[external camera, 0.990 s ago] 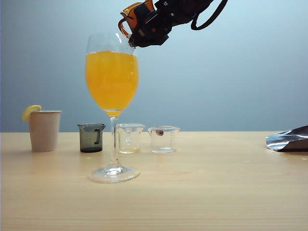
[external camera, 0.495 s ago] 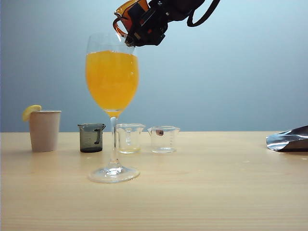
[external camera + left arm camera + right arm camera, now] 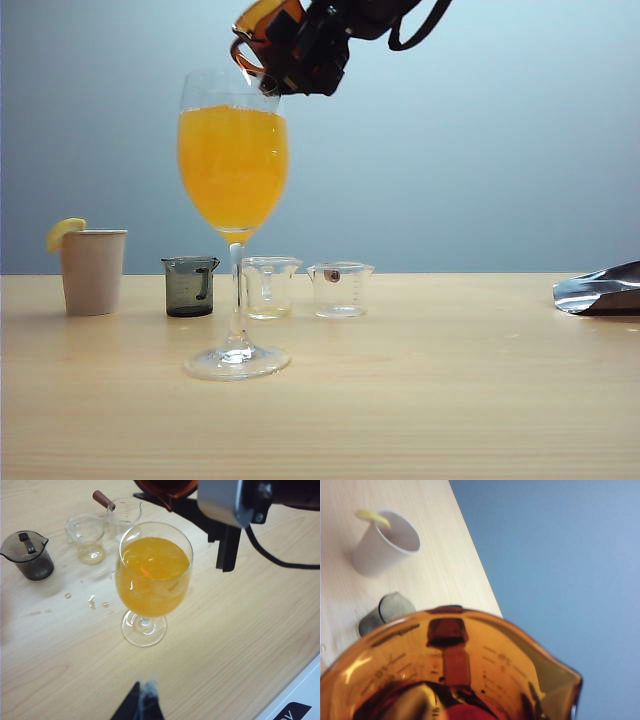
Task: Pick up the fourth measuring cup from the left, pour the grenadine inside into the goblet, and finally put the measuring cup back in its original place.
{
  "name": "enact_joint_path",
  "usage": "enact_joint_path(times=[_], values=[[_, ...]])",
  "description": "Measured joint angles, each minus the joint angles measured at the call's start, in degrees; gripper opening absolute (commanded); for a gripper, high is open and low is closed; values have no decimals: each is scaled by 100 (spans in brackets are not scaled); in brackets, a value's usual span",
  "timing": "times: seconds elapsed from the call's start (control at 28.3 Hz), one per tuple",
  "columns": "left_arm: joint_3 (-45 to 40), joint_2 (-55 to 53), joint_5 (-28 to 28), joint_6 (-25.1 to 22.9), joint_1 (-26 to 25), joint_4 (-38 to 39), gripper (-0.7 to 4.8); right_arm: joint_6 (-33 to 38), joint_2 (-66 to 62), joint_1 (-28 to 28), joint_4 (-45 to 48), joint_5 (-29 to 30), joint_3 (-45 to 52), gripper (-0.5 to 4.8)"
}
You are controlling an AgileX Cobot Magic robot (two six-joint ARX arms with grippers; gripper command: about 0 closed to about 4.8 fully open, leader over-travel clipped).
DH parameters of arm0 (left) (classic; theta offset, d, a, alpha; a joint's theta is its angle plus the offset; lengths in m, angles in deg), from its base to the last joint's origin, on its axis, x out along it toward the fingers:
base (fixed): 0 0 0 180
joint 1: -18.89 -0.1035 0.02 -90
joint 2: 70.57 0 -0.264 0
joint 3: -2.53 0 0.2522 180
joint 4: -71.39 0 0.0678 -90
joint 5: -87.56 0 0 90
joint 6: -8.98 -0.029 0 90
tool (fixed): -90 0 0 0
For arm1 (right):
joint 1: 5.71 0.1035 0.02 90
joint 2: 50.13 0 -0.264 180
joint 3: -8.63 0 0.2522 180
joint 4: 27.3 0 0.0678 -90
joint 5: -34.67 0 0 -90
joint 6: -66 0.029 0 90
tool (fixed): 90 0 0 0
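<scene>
Amber-orange translucent measuring cup (image 3: 262,28) with a pour lip is up in the air, clamped in the right gripper (image 3: 300,55), tilted, lip hanging at about 1 o'clock over the rim of the tall clear stemmed goblet (image 3: 233,160). The goblet is full of orange-yellow juice (image 3: 233,165) and stands on the pale wooden table (image 3: 420,400).

Step in hand, as I read it: the pour. The cup is tipped, but no stream shows and no red is in the juice yet. Next move calls for more wrist roll with the lip kept inside the rim. The goblet is already near full, so tip slowly. After that, the cup goes back to the gap at 3 o'clock of the handled clear cup (image 3: 340,288).

View differences:
- Right wrist view: looks into the cup; dark red grenadine (image 3: 465,712) pooled low inside, not at the lip. Beige paper cup with lemon slice (image 3: 385,542) and smoky grey cup (image 3: 385,611) beyond it.
- Left wrist view: lip sits above the goblet's far rim; small droplets (image 3: 92,602) on the table by the goblet foot. Exterior shows neither.
- Exterior: only view giving cup height over the rim.

Left gripper (image 3: 141,707): just dark tips showing near the goblet foot, holding nothing; can't tell its opening.
</scene>
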Motion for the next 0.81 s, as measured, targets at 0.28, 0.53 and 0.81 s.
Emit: enact_joint_path(times=[0.28, 0.53, 0.81], values=[[0, -2, -101, 0, -2, 0, -5, -157, 2, 61, 79, -101, 0, 156], [0, -7, -101, 0, -2, 0, -5, -505, 2, 61, 79, -179, 0, 156], [0, -17, -101, -2, -2, 0, -5, -732, 2, 138, 107, -284, 0, 156]])
